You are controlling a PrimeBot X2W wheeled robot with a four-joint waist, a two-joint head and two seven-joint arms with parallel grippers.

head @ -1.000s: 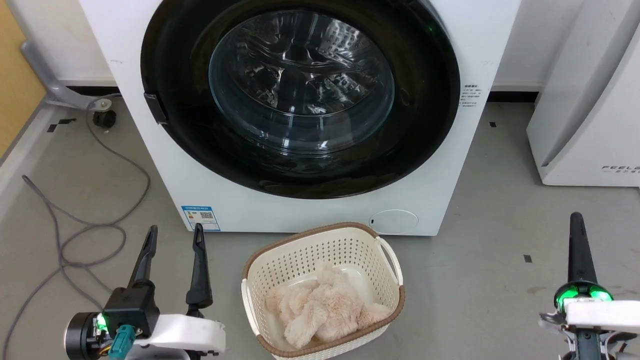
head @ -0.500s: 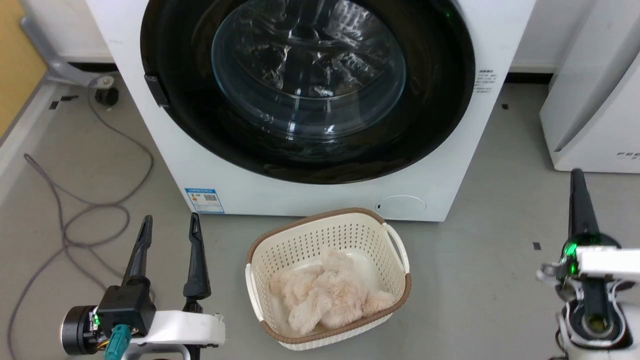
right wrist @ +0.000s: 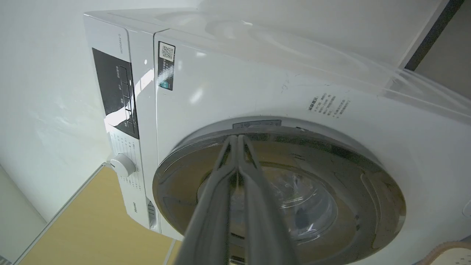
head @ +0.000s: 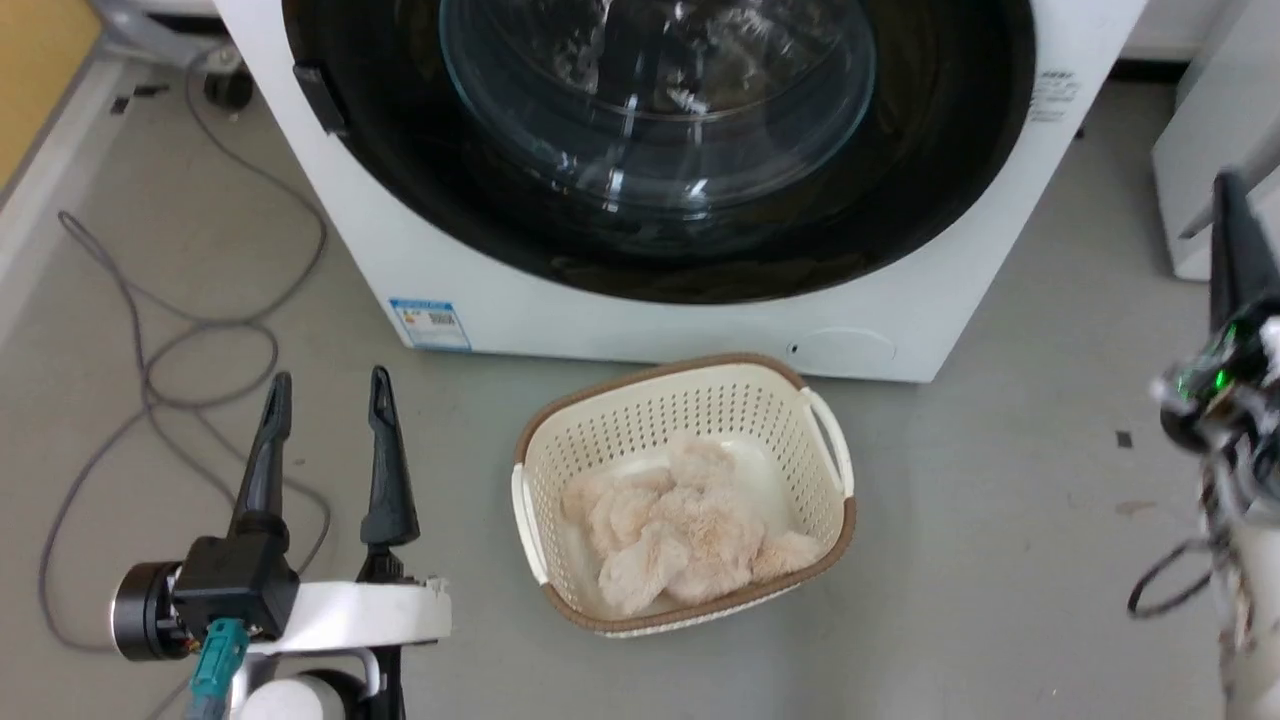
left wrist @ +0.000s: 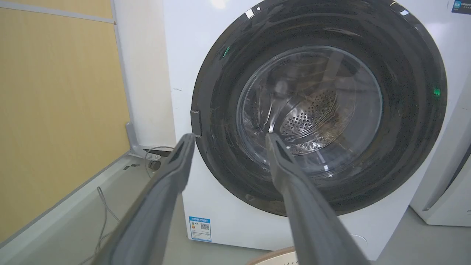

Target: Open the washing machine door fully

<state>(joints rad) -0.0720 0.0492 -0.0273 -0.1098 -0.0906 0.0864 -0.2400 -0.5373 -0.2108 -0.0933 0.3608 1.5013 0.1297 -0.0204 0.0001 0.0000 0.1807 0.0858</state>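
1. The large round glossy black washing machine door (left wrist: 320, 114), with its bulging clear glass window, sits shut and flush against the front of the big white front-loading washing machine (head: 700, 335). By this, the opening has not begun.
2. A small dark tab (left wrist: 195, 123) sits on the door's left edge. It may be the pull, but I cannot tell that for certain.
3. The left gripper (head: 329, 376) hangs low over the floor, well apart from the door, with its two dark fingers spread wide and nothing between them.
4. The right gripper (head: 1226, 185) is raised at the right, fingers pressed together and empty, and it points toward the door's upper rim in its own wrist view.
5. A cream perforated plastic basket (head: 640, 420) with a brown rim stands just before the machine, below the door, and holds a fluffy beige cloth (head: 680, 530). An arm reaching in low could knock it.
6. Fingers hooked on the smooth glossy rim could slip off. Pulling from the hinge side would strain the door and move nothing.
7. A grey cable (head: 150, 350) loops across the floor near the left arm and could snag.
8. The head view cuts off the top of the door. No hinge is visible, the right arm is blurred, and glare hides the drum's contents.
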